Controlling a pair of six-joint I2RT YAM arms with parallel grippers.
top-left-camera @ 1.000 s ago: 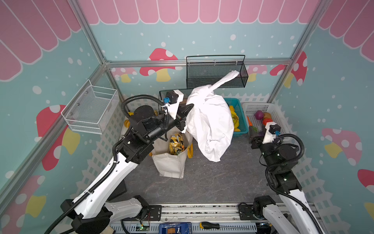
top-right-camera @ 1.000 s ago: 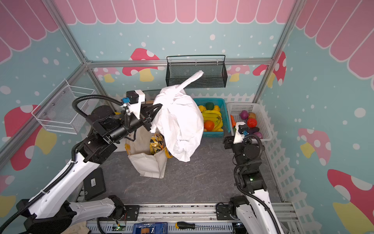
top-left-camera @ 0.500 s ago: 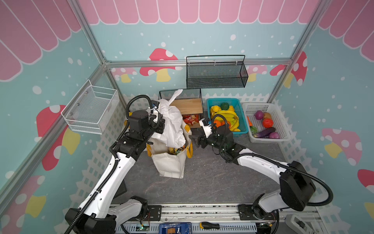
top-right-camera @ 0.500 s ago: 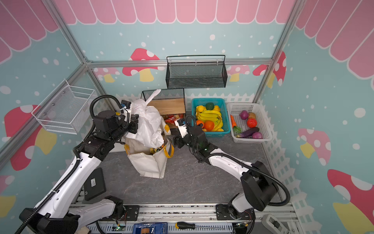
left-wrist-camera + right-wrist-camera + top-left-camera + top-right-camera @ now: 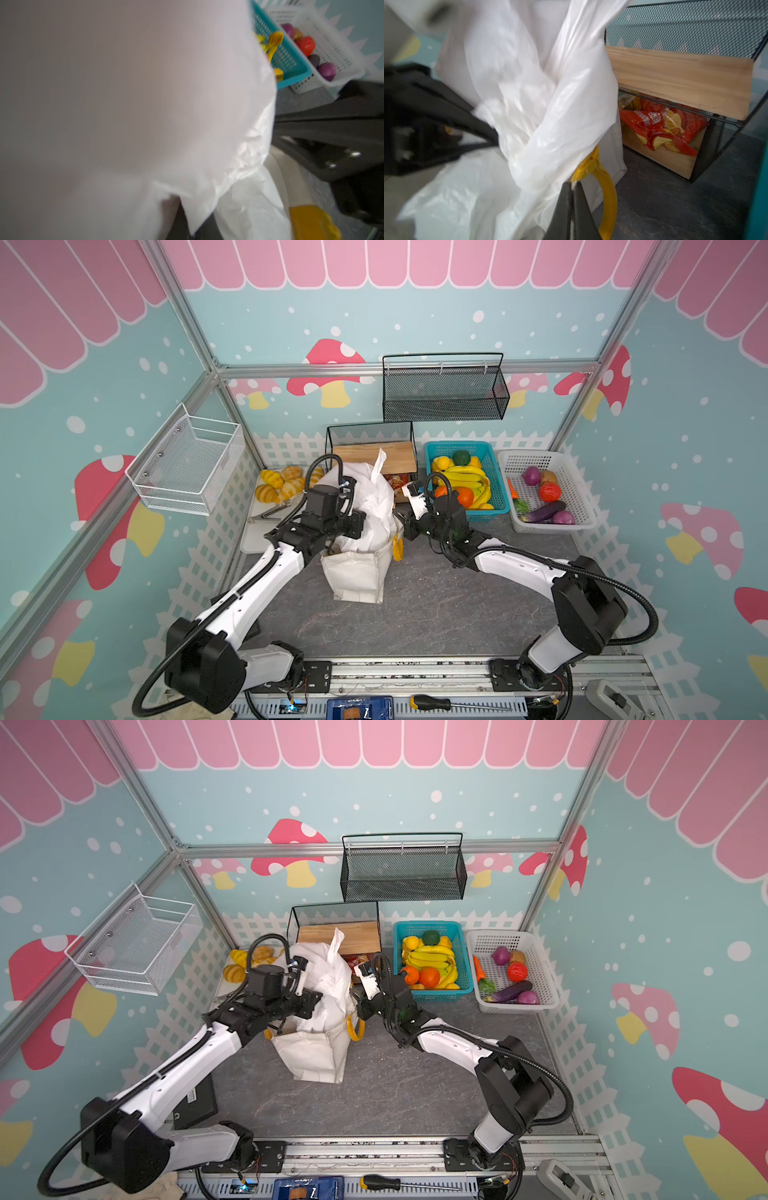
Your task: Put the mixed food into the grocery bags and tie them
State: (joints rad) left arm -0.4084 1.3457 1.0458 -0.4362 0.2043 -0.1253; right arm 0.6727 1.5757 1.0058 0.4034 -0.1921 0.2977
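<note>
Top views both show a white wire basket (image 5: pixel 187 464) on the left wall and, below it at the bench's far-left edge, a tray (image 5: pixel 249 539) of bread rolls (image 5: pixel 278 489). Just to the right, the left arm (image 5: pixel 270 580) reaches from the near rail to the canvas tote (image 5: pixel 357 576), which stands upright left of centre. A white plastic bag (image 5: pixel 370 510) fills the tote's mouth and rises above its rim, one loose tail pointing toward the far wall. The right wrist view shows the left jaws pressed together on a bunched fold of that plastic.

Just beyond the tote stands a black mesh shelf (image 5: pixel 370 435) with a red packet (image 5: pixel 658 128) under its wooden board, and there is little room between tote and shelf. A yellow handle (image 5: pixel 608 187) hangs on the tote's right edge. The right jaws are closed tight at its root with a white sliver between them; I cannot tell whether it is plastic or canvas. The right arm (image 5: pixel 519 568) comes in from the near right.

Farther right, a teal basket (image 5: pixel 486 511) and a white basket (image 5: pixel 544 527) holding an eggplant (image 5: pixel 544 511) sit side by side against the far fence. Bare bench (image 5: pixel 415 614) lies open in the near half between the arms.
</note>
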